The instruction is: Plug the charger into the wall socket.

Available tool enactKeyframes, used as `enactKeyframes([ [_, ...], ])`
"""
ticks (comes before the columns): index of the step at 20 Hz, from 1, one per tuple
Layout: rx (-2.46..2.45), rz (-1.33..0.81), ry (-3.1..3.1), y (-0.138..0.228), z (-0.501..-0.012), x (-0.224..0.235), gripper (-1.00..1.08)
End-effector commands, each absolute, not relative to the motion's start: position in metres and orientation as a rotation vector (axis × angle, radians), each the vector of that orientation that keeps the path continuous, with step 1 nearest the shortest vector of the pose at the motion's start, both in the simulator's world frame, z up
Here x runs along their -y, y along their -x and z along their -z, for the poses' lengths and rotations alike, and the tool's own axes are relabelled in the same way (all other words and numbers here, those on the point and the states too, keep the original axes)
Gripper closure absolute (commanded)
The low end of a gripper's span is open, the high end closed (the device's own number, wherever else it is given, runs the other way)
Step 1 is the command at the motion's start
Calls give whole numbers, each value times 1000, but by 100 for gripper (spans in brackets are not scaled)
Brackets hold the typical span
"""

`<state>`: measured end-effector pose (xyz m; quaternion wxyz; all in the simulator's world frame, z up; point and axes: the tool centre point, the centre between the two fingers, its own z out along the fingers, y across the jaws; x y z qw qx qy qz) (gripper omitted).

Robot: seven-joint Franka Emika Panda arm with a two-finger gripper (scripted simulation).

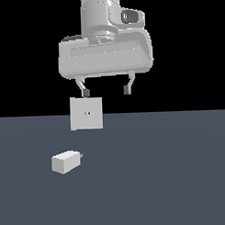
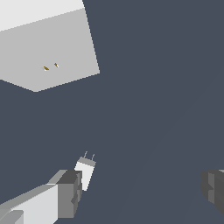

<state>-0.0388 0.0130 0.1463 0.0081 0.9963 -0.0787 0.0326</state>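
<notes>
Off-white on slate grey: one charger (image 1: 65,162) lies on its side on the counter (image 1: 171,176), its short prongs pointing toward the exterior view's right. One socket (image 1: 86,113), a flat square plate, stands upright farther back, with two tiny dark holes at its centre. Charger and socket sit apart, the block nearer the camera and slightly toward the exterior view's left of the plate. One pale grey arm hangs over the scene, its claw (image 1: 106,91) held high above the counter with both dark-tipped fingers (image 1: 86,92) spread wide and nothing between them. In the wrist view, the charger (image 2: 85,171) shows just beside one finger pad (image 2: 70,192), two prongs visible, while the socket (image 2: 48,48) fills a corner with both holes in sight.
</notes>
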Motion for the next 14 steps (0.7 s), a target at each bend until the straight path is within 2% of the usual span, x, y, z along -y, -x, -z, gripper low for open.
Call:
enactKeyframes([
  [1,297,-135,-3105,46,-138,-21,-92],
  [14,522,-279,-3047,69,-101,-56,-92],
])
